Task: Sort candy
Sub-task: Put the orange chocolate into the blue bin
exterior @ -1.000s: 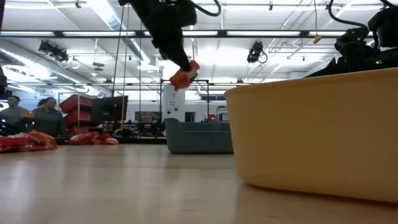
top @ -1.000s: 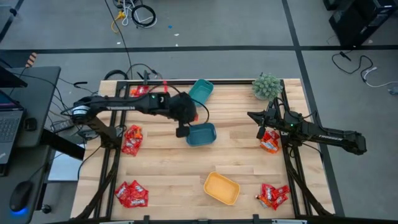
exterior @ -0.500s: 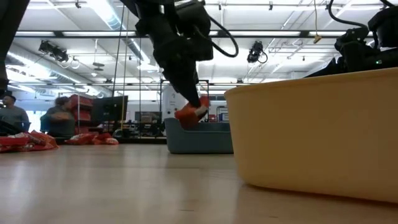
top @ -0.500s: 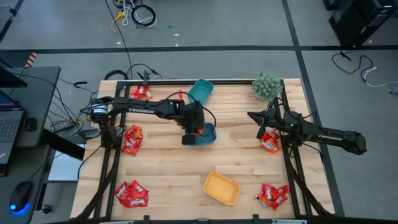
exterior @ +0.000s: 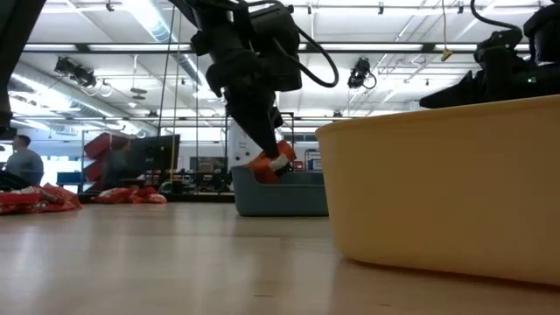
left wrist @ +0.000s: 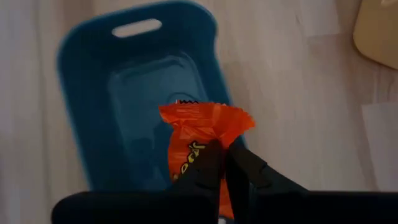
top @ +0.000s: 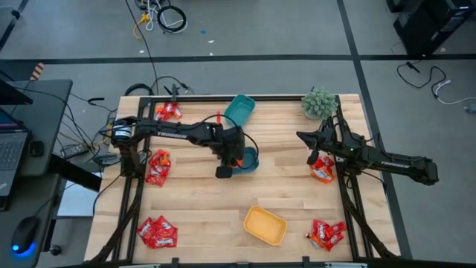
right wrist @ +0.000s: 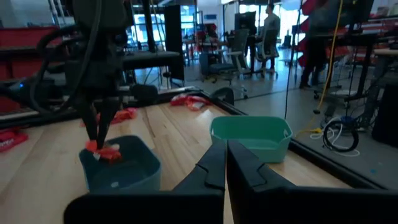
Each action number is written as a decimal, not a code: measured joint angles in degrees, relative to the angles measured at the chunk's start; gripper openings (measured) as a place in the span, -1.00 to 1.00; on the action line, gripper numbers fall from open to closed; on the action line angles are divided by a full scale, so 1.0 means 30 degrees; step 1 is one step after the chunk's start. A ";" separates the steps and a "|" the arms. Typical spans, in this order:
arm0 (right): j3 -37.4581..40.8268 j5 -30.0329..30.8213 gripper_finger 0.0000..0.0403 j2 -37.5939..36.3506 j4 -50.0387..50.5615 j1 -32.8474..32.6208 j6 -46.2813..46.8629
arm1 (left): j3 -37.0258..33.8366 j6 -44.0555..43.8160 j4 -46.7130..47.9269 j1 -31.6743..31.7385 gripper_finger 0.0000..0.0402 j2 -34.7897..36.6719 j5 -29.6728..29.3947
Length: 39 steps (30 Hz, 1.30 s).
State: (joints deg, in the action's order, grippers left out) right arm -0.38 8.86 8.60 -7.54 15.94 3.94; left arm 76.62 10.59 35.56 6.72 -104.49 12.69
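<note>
One orange candy (left wrist: 202, 134) is pinched between the closed fingers of the left gripper (top: 236, 158), which hangs just above the open top of a dark teal bin (top: 249, 158) near the middle of the table (top: 297, 190). From table level the candy (exterior: 269, 163) sits at about the height of that bin's rim (exterior: 280, 191). A second, lighter teal bin (top: 239, 109) stands at the far edge, and a yellow bin (top: 265, 225) near the front edge. Five piles of red candy lie around the table: far left (top: 168, 111), left (top: 158, 166), front left (top: 157, 233), right (top: 322, 169) and front right (top: 326, 234). The right gripper (top: 312, 158) waits beside the right pile, fingers together, holding nothing.
</note>
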 joint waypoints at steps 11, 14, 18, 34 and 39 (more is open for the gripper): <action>-0.0027 -0.0290 -0.90 0.0006 -0.0407 -0.0337 0.1883 | 0.0142 0.0409 0.0251 -0.0371 -0.50 0.0007 -0.0964; -0.0729 -0.0977 -0.78 0.0164 0.0732 -0.0773 0.2651 | 0.0324 0.0708 0.0294 -0.0377 -0.52 0.0276 -0.3019; -0.2763 -0.0777 -0.64 0.0812 0.5016 -0.1529 0.2893 | -0.0929 0.0896 -0.1885 -0.0127 -0.83 0.1651 -0.3244; -0.9274 -0.0481 -0.60 0.8365 1.2957 -0.4846 0.7844 | -0.9703 -0.0605 -1.4242 0.0142 -0.99 0.9346 -0.1974; -1.2318 -0.0810 -0.60 1.1239 1.8426 -0.5786 1.0747 | -1.0659 -0.0726 -1.4669 0.0665 -0.99 1.0714 -0.1488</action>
State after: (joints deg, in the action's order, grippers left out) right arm -37.33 6.43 42.32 47.74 -1.42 36.18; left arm 44.64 8.41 -8.44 8.71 -72.34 8.22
